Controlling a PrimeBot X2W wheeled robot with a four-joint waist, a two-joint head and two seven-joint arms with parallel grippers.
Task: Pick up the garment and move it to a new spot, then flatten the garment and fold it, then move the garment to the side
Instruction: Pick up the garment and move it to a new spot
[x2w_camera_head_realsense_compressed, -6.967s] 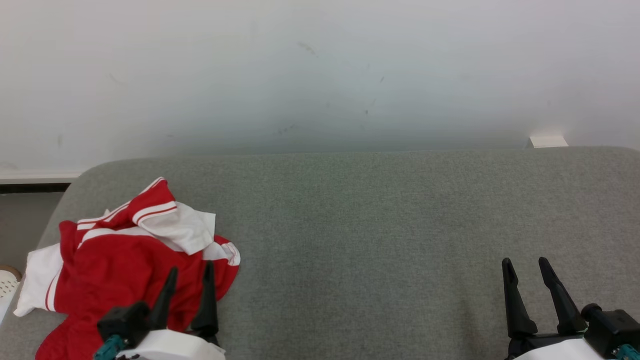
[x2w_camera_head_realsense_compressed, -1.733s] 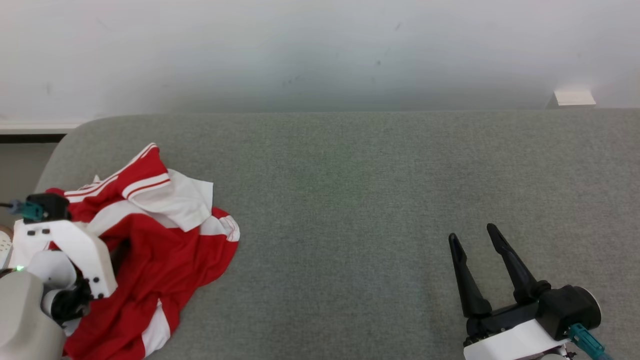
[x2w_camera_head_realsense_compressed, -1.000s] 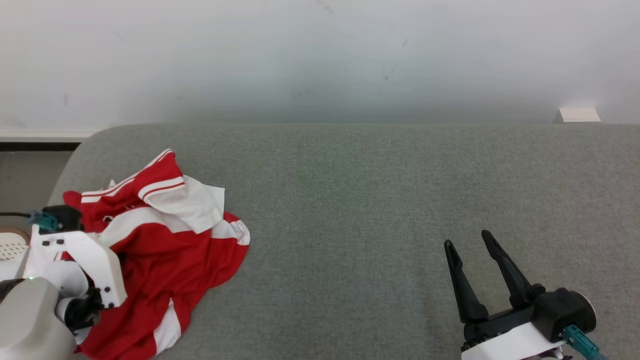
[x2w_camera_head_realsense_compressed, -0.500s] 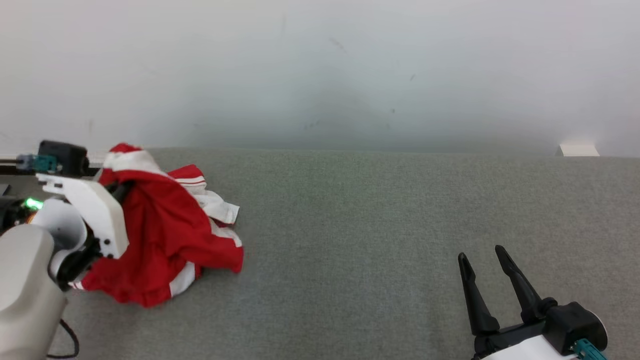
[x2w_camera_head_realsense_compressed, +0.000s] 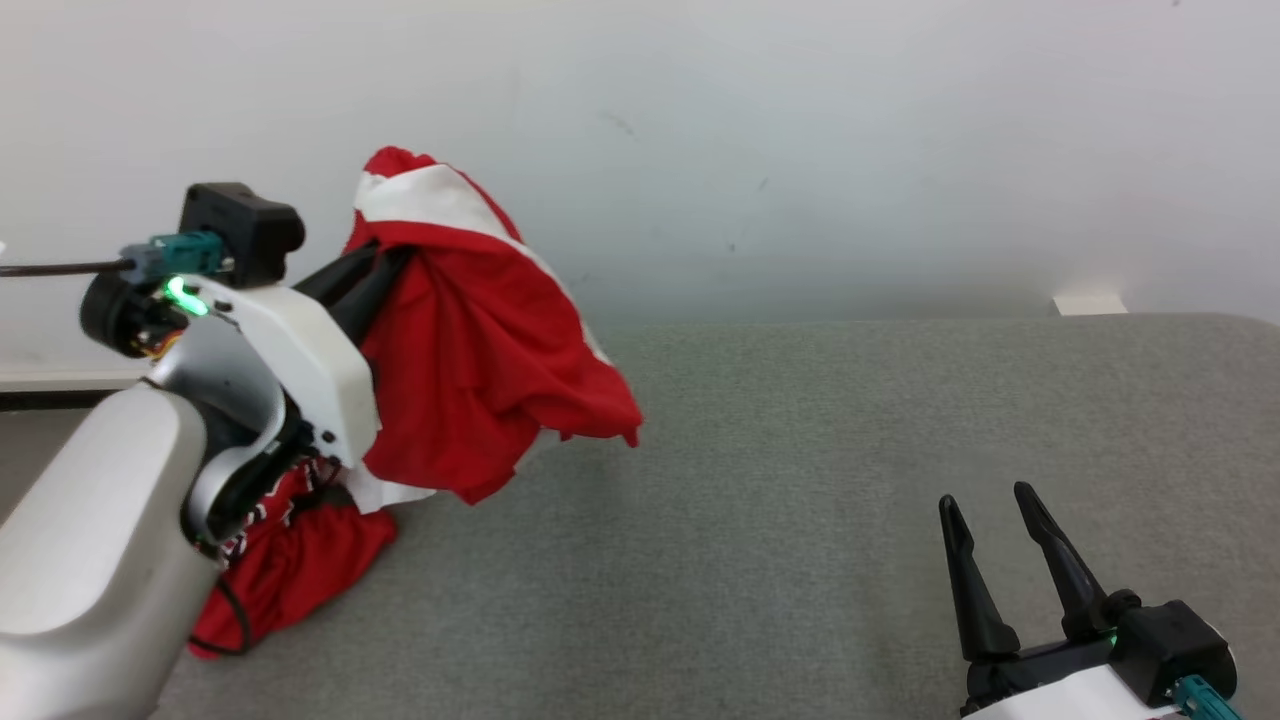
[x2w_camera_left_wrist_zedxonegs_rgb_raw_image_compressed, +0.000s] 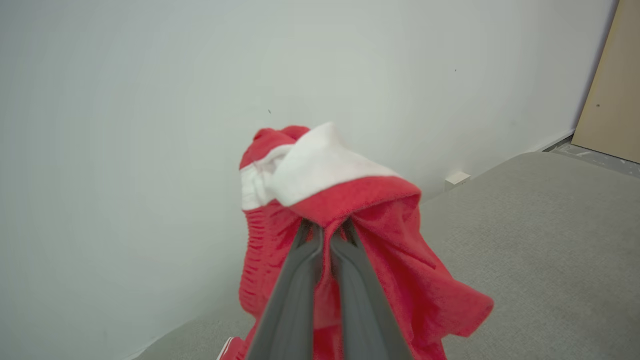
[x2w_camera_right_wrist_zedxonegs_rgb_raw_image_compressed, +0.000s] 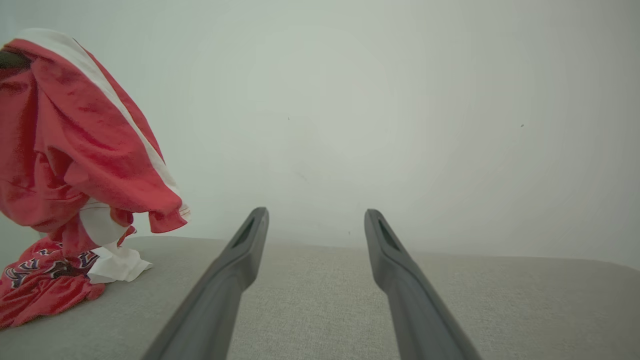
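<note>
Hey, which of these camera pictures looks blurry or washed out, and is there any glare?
Head view: sharp, evenly lit, no glare. Left wrist view: the garment is soft with blur close to the camera. Right wrist view: hazy and pale overall, the right gripper soft-edged.

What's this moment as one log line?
left gripper: shut on red-and-white fabric garment, held up, partly on grey cushion | right gripper: open, empty

Grey upholstered surface (x2w_camera_head_realsense_compressed: 800, 480) against a white wall (x2w_camera_head_realsense_compressed: 800, 120) — 1 small white block (x2w_camera_head_realsense_compressed: 1090, 304) behind it.
</note>
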